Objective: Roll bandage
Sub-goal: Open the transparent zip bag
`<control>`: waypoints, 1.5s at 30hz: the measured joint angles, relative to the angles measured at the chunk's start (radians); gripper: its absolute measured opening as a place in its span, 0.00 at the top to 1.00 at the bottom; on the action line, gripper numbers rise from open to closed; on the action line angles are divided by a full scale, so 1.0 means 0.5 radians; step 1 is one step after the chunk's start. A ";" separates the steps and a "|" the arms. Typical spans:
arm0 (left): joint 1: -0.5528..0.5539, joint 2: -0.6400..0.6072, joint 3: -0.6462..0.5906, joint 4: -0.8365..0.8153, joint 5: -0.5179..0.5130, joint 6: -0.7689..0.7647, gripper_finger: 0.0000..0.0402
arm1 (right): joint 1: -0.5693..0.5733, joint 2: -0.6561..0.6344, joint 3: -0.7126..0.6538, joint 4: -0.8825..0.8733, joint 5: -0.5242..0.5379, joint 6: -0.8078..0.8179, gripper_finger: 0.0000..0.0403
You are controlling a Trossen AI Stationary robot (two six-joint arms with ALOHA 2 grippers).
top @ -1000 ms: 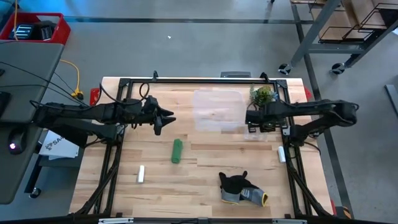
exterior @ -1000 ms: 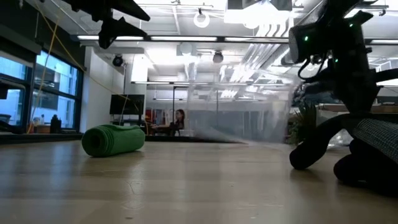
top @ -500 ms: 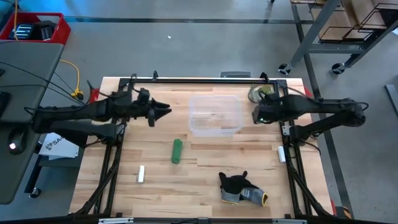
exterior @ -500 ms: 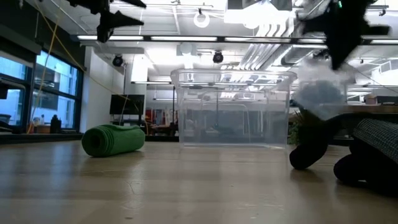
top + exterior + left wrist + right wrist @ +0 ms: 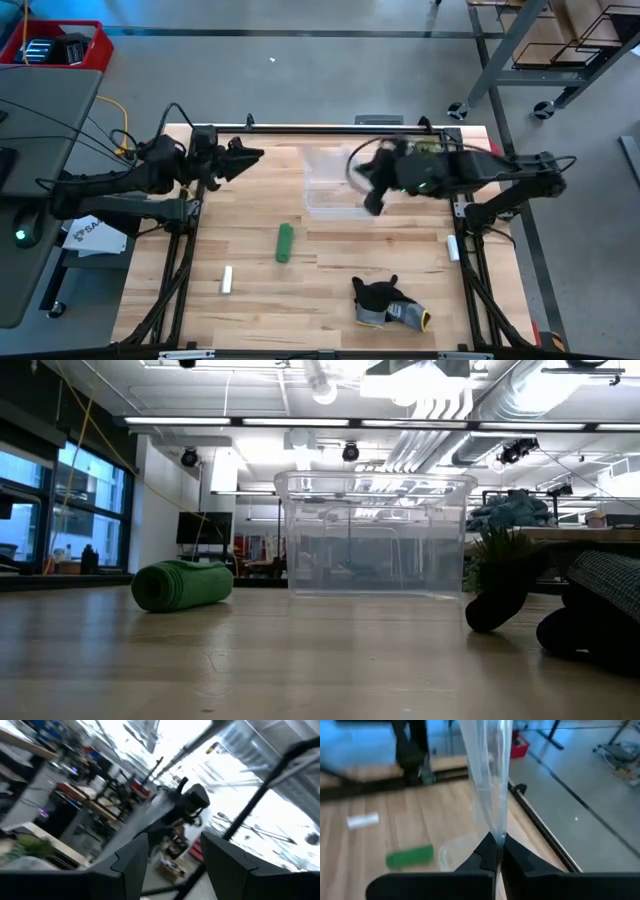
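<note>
The bandage [image 5: 285,243] is a compact green roll lying on its side on the wooden table, left of centre; it also shows in the low view [image 5: 183,584] and the right wrist view [image 5: 410,856]. No gripper touches it. My left gripper [image 5: 250,155] hangs high over the table's far left, open, with nothing between its fingers [image 5: 175,840]. My right gripper [image 5: 368,185] is raised over the clear box [image 5: 340,190], shut on a thin clear plastic lid [image 5: 492,785]. My right gripper pinches one edge of the clear lid [image 5: 495,827] between its two shut fingers. The lid stands up from the fingertips, seen edge-on, lifted clear of the box and the table.
A clear box [image 5: 375,535] stands at the table's middle far side. A white cylinder [image 5: 227,280] lies near the left front, a dark grey glove [image 5: 390,305] at the front right, and a small plant [image 5: 425,150] at the far right. A metal frame borders the table.
The clear box, blurred a second ago, now stands still on the table. My right gripper has risen out of the low view and swung toward the table's left over the box, rolling its wrist, with the clear lid. My left gripper has risen toward the far edge, tipping upward.
</note>
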 joint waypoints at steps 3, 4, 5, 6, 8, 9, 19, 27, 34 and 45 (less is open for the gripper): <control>-0.007 -0.001 0.085 -0.122 0.152 0.010 0.54 | 0.030 0.190 0.098 -0.161 -0.009 -0.028 1.00; -0.016 -0.001 0.129 -0.205 0.204 0.022 0.54 | 0.043 0.255 0.123 -0.246 -0.010 -0.016 1.00; -0.026 0.000 0.174 -0.302 0.243 0.041 0.53 | 0.053 0.317 0.143 -0.325 -0.010 0.016 1.00; -0.036 0.000 0.223 -0.417 0.264 0.076 0.53 | 0.064 0.377 0.160 -0.384 -0.011 0.043 1.00; -0.051 0.003 0.327 -0.709 0.278 0.212 0.52 | 0.082 0.490 0.195 -0.465 -0.015 0.095 1.00; -0.060 0.014 0.375 -0.875 0.268 0.299 0.51 | 0.091 0.544 0.212 -0.480 -0.015 0.103 1.00; -0.148 0.207 0.364 -1.166 0.078 0.420 0.45 | 0.170 1.020 0.636 -0.773 0.509 -0.117 1.00; -0.192 0.320 0.361 -1.061 -0.147 0.369 0.44 | 0.164 1.214 0.942 -1.055 0.965 -0.048 1.00; -0.192 0.445 0.362 -0.905 -0.200 0.204 0.44 | 0.116 1.224 0.977 -0.964 1.060 -0.161 1.00; -0.186 0.585 0.360 -0.919 -0.249 0.450 0.44 | 0.071 1.223 0.977 -0.823 0.867 -0.249 1.00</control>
